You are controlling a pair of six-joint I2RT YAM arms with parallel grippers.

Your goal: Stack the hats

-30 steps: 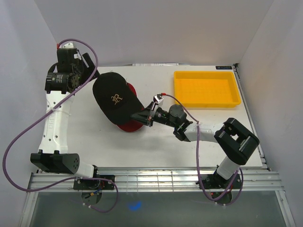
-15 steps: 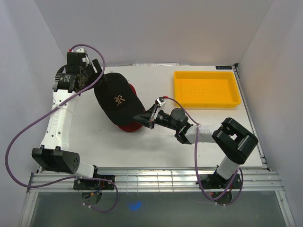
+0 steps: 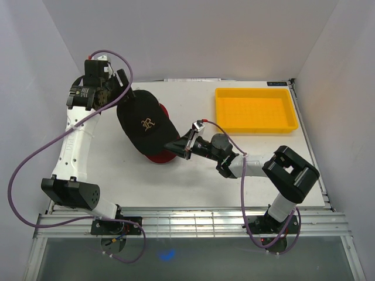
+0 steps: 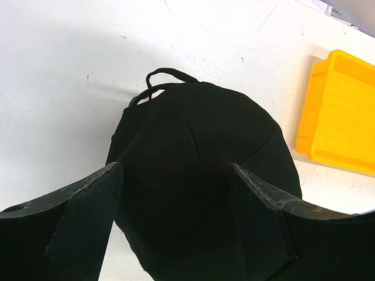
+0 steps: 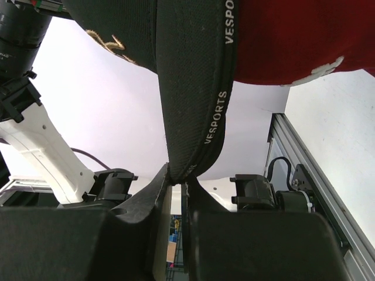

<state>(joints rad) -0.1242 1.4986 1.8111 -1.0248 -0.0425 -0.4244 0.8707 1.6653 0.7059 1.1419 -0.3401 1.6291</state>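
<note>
A black hat with a gold emblem (image 3: 143, 122) is held up above a red hat (image 3: 157, 157) at the table's middle left. My right gripper (image 3: 179, 144) is shut on the black hat's brim (image 5: 193, 105), well above the table. My left gripper (image 3: 123, 96) is open at the back of the black hat. In the left wrist view its gripper (image 4: 176, 175) straddles the hat's crown (image 4: 205, 134), with one finger on each side. No other hats show.
A shallow yellow tray (image 3: 255, 111) stands at the back right, and also shows in the left wrist view (image 4: 345, 117). White walls close in the table on the left, back and right. A metal rail (image 3: 193, 219) runs along the near edge.
My left arm has swung in from the left, and its open gripper has come up to the back of the black hat. The hat has turned slightly. My right gripper keeps hold of the brim.
</note>
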